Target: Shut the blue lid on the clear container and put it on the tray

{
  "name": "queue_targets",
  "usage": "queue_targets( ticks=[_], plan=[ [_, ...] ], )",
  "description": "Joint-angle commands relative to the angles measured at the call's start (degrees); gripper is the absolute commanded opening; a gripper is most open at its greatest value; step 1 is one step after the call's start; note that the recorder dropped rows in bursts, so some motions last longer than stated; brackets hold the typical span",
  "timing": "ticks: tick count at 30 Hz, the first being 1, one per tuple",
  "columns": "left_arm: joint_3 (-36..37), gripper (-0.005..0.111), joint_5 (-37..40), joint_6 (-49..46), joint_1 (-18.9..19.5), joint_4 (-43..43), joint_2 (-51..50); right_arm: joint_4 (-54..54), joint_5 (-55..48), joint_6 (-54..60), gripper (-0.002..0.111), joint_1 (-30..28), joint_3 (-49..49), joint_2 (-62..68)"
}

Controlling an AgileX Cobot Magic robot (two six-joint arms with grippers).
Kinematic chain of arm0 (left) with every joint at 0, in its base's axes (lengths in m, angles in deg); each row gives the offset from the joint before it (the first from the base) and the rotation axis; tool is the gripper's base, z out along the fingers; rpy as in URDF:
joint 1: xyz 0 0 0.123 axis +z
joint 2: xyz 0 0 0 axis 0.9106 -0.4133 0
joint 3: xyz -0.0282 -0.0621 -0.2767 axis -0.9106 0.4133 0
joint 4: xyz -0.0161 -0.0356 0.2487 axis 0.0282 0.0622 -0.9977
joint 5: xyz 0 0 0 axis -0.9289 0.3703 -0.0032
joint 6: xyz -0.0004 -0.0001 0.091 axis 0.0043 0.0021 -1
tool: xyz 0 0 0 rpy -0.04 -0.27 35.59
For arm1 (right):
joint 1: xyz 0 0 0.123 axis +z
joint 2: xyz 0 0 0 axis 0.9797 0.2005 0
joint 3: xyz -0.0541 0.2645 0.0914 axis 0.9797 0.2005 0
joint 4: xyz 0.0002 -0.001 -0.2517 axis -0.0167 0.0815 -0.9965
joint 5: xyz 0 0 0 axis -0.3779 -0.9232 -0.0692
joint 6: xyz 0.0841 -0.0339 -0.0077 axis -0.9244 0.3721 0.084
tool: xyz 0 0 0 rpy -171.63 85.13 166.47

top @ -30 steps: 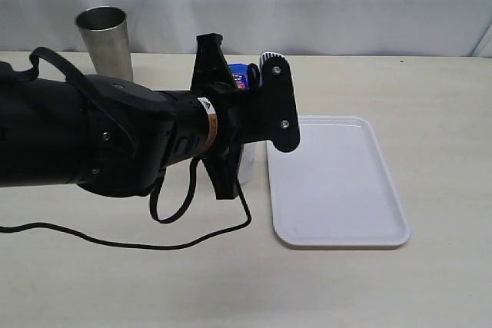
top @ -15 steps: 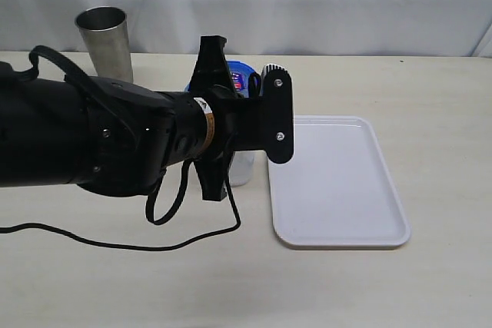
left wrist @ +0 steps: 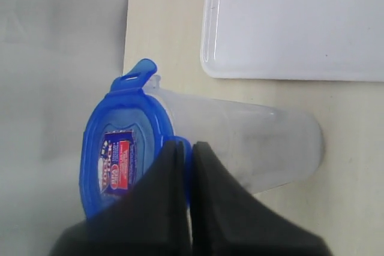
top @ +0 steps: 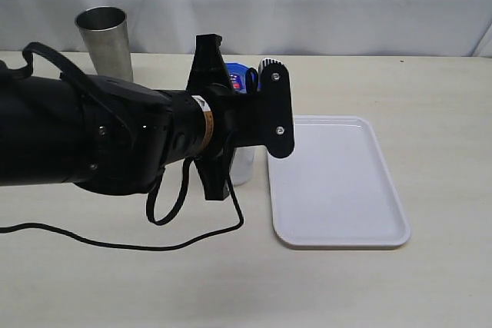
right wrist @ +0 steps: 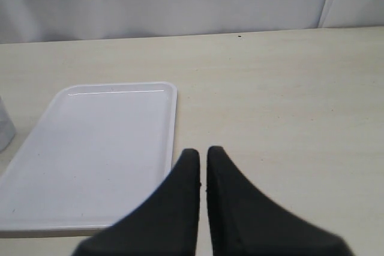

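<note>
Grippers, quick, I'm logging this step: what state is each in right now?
Left gripper: closed, tips at the rim of the bright blue snap-lock plastic lid, no grip visible.
Right gripper: closed, empty, near the flat white plastic tray.

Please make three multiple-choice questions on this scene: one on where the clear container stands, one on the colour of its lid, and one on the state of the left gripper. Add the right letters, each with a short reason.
1. Where does the clear container stand?
A. on the table, beside the tray
B. on the tray
C. in a box

2. What colour is its lid?
A. red
B. blue
C. green

3. How is the left gripper?
A. wide open
B. shut
C. closed on the tray

Answers: A, table shows under it and the tray lies apart; B, top and flaps are blue; B, its two fingers lie together.
</note>
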Motion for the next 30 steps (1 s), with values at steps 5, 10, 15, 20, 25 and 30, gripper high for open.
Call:
queue_targets(
  ticks=[5, 10, 15, 20, 25, 30],
  plan=[
    [0.1, 0.0, -0.1, 1.8, -0.1, 0.6, 0.8, 0.2, 0.7, 0.0, 0.005, -0.3, 0.2, -0.3],
    [0.1, 0.0, -0.7, 1.9, -0.1, 0.4, 0.8, 0.2, 0.7, 0.0, 0.005, -0.3, 0.2, -0.3],
    [0.1, 0.0, -0.6, 1.9, -0.1, -0.1, 0.8, 0.2, 0.7, 0.0, 0.005, -0.3, 0.2, -0.3],
    [0.1, 0.0, 1.3, 1.8, -0.1, -1.9, 0.8, 0.2, 0.7, 0.0, 0.005, -0.3, 0.2, -0.3],
    [0.1, 0.0, 1.8, 1.8, -0.1, -2.8, 0.8, 0.2, 0.7, 0.0, 0.005, -0.3, 0.2, -0.3],
    [0.1, 0.0, 1.8, 1.8, -0.1, -2.8, 0.8, 0.2, 0.7, 0.0, 0.005, -0.3, 0.2, -0.3]
  ],
)
